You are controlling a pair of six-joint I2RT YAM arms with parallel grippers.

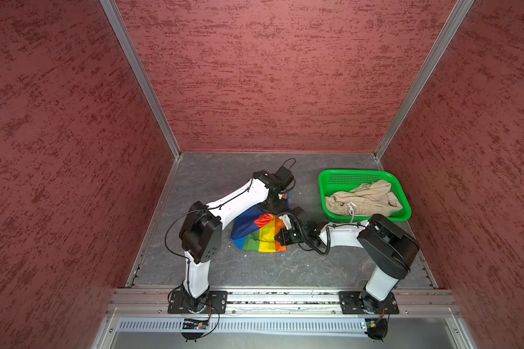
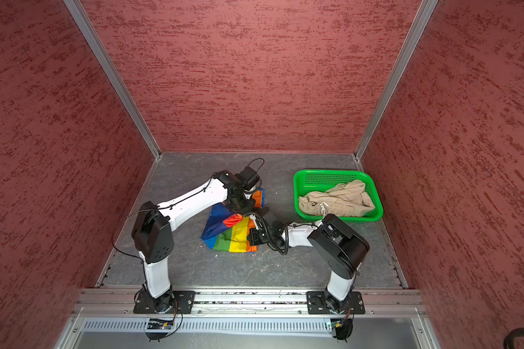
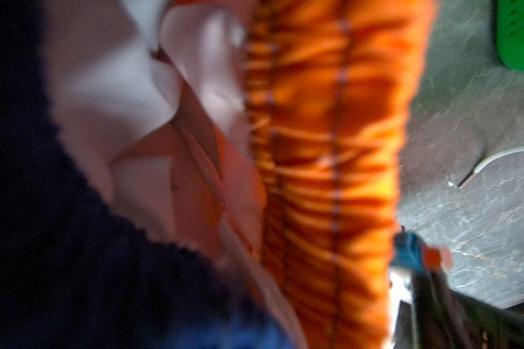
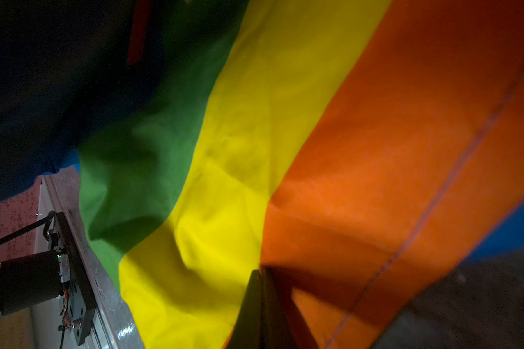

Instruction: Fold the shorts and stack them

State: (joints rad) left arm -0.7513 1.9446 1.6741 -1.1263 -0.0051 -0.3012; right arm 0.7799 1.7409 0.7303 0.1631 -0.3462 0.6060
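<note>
One pair, rainbow shorts (image 1: 262,241), beneath left tool (image 1: 277,207), corner within right tool (image 1: 278,237).

Your rainbow-striped shorts (image 1: 263,238) are thin, smooth cloth; at two o'clock, the beige shorts (image 1: 369,196) look matt and soft, inside a glossy perforated plastic basket (image 1: 322,193).

I count two pairs of shorts: one rainbow-striped pair (image 1: 259,237) and one beige pair (image 1: 366,198). One white drawstring (image 1: 351,209) shows on the beige pair. There is one green basket (image 1: 354,171) (the only one I can find in both top views) and one grey table (image 1: 224,266). Two arms, both mine: one left arm (image 1: 239,199), one right arm (image 1: 342,234).
</note>
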